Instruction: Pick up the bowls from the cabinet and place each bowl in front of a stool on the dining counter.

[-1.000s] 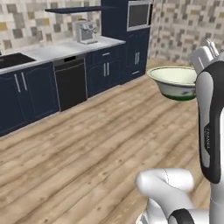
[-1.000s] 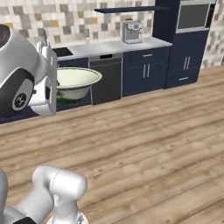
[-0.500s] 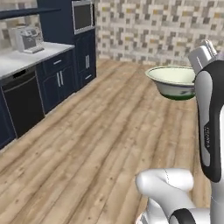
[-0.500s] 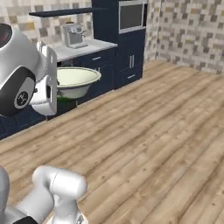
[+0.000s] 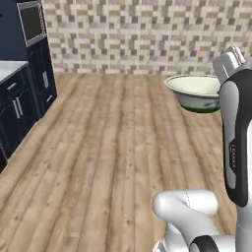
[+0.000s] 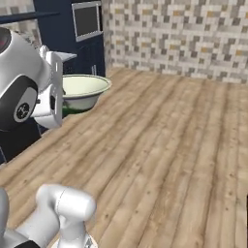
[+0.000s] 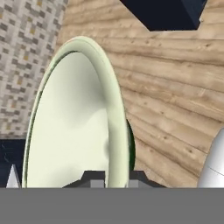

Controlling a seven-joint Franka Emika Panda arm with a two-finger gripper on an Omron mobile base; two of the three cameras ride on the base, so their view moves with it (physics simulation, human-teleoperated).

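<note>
Plank floor (image 5: 108, 147) of pale wood, mosaic-tiled wall (image 5: 138, 34) behind, pincer (image 7: 111, 178) pinching cream bowl (image 5: 194, 91) by its rim

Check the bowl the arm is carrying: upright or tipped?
Upright. The cream bowl rides level in both base views, rim up, green foot underneath, inside empty. The gripper is shut on its rim.

Glossy white arm (image 5: 236, 147) with rounded links and dark joints

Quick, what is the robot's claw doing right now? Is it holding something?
Gripper: shut on the rim of the wide round cream bowl with the green base, carried in the air above the wooden floor.
</note>
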